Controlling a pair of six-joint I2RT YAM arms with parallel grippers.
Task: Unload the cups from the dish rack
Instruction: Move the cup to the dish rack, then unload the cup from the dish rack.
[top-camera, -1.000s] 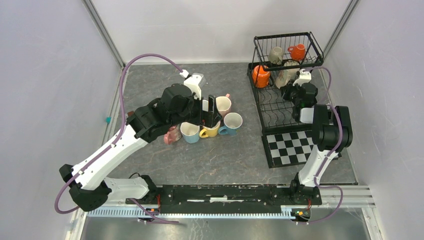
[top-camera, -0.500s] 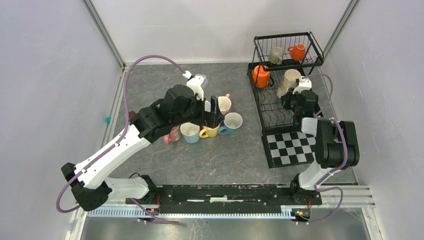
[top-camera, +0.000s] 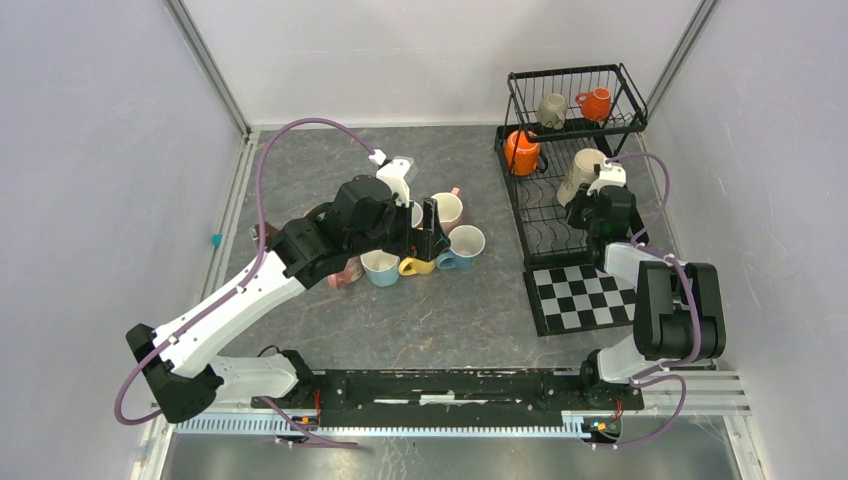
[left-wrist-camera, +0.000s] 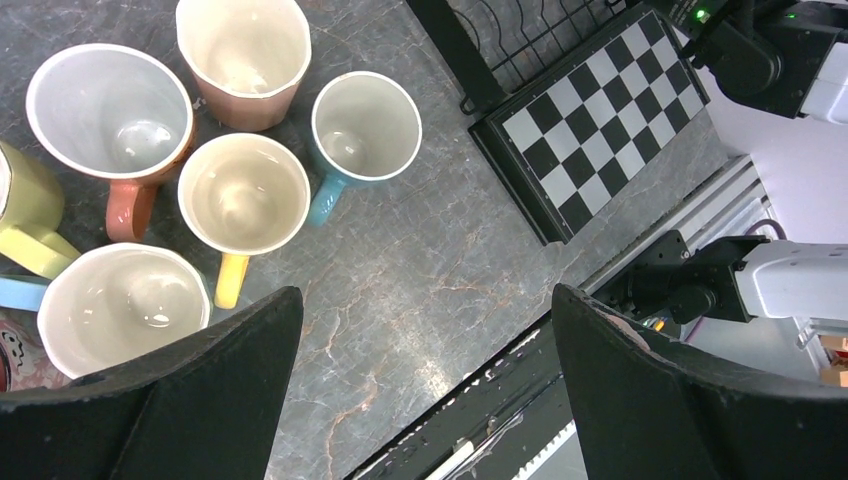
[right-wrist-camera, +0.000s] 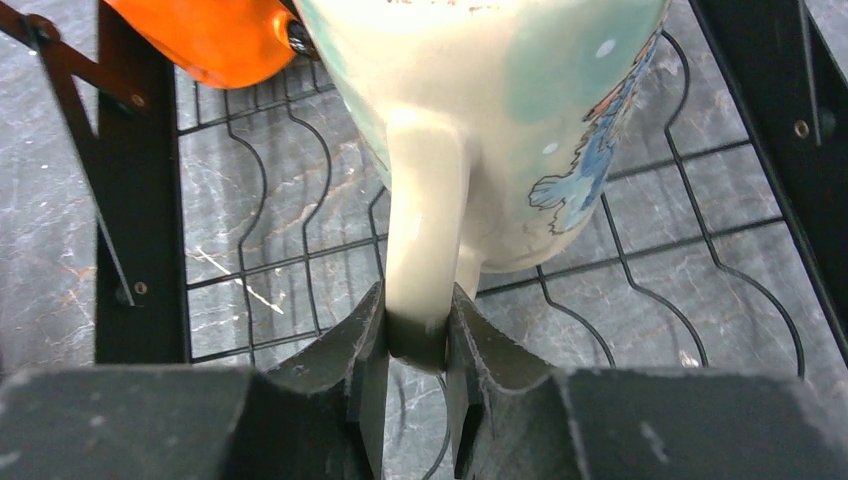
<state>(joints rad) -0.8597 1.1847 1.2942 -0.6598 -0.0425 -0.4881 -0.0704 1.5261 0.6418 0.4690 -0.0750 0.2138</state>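
The black wire dish rack stands at the back right. Its upper tier holds a grey-olive cup and an orange cup. Another orange cup sits on the lower tier. My right gripper is shut on the handle of a cream cup, held over the lower tier's wires. My left gripper hangs wide open above several cups grouped upright on the table, among them a blue one and a yellow-handled one.
A black-and-white checkered mat lies in front of the rack. The arms' base rail runs along the near edge. A small teal object sits by the left wall.
The right arm's elbow has swung back toward the near edge while its gripper kept the cream cup, which shifted slightly over the lower tier. The left arm barely moved.
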